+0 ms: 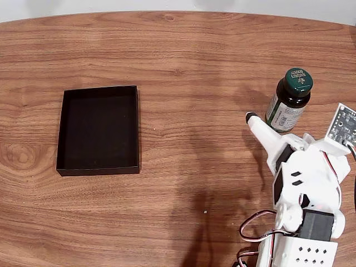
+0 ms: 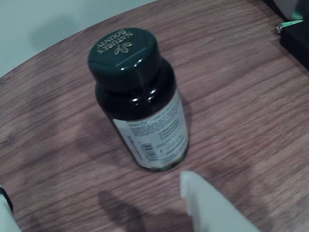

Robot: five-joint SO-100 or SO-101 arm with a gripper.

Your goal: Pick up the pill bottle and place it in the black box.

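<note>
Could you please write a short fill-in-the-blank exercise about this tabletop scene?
1. The pill bottle stands upright on the wooden ____.
2. The bottle's screw cap is dark ____ with pale lettering.
3. In the fixed view, the black box lies to the ____ of the bottle.
4. The end effector is ____ and holds nothing.

Missing words: table; green; left; open
</note>
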